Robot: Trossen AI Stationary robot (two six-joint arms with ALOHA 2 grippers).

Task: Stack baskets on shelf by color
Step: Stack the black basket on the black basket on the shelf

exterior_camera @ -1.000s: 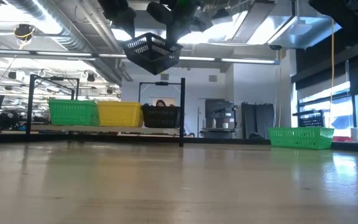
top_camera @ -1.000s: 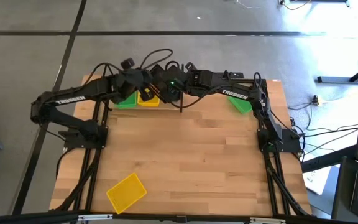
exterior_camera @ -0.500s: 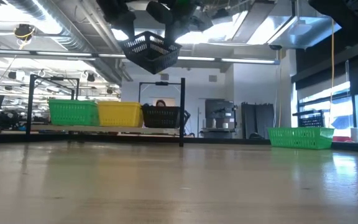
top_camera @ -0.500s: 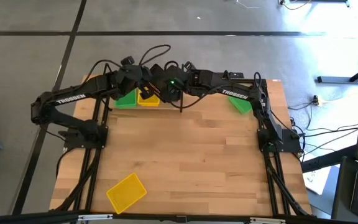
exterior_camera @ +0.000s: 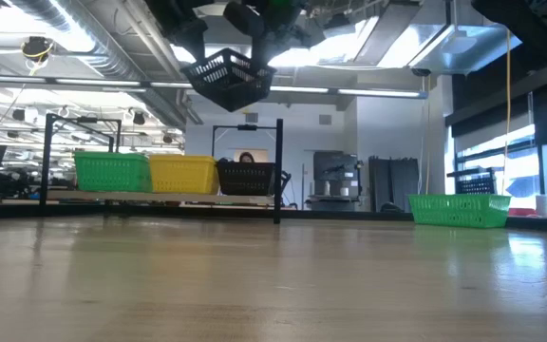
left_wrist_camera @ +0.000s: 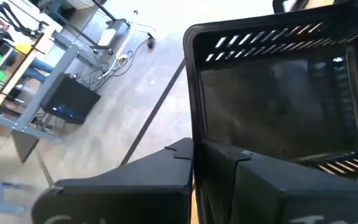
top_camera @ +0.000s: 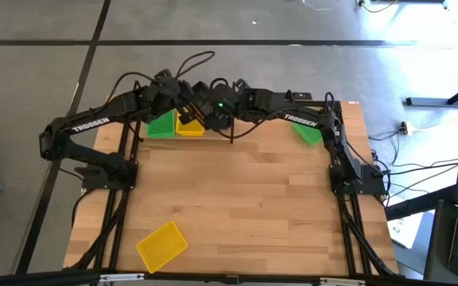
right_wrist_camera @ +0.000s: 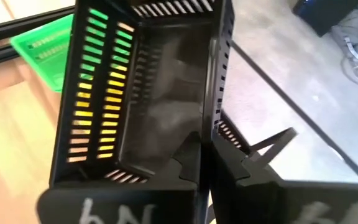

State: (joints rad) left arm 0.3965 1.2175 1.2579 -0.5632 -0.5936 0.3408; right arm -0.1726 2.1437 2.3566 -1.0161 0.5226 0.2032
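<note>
A black basket (exterior_camera: 231, 78) hangs tilted in the air above the shelf (exterior_camera: 160, 197) at the table's far side. My left gripper (left_wrist_camera: 197, 154) and my right gripper (right_wrist_camera: 205, 142) are both shut on it, meeting over the shelf in the high view (top_camera: 201, 103). On the shelf board a green basket (exterior_camera: 112, 172), a yellow basket (exterior_camera: 183, 174) and a black basket (exterior_camera: 247, 178) rest on their bottoms, side by side. Another green basket (exterior_camera: 459, 209) stands on the table at the far right. A yellow basket (top_camera: 161, 245) lies near the front left. My left gripper holds the black basket by one side wall at its rim (left_wrist_camera: 195, 134), one finger (left_wrist_camera: 278, 186) inside the basket and one (left_wrist_camera: 129, 186) outside. The basket is lifted clear and tilted. My right gripper holds another side wall at its rim (right_wrist_camera: 216, 118), one finger (right_wrist_camera: 135, 199) inside the basket and one (right_wrist_camera: 278, 193) outside. The basket is clear of the shelf and the table.
The shelf's black posts (exterior_camera: 277, 171) and top rods stand up around the board, below the held basket. Cables loop over the arms (top_camera: 197, 67). Wide bare tabletop (top_camera: 237, 199) lies between the shelf and the front edge.
My left gripper has gone a little toward the table's far edge, uncovering more of the green basket on the shelf. The held black basket has kept about the same height and stays tilted, still held by both grippers.
</note>
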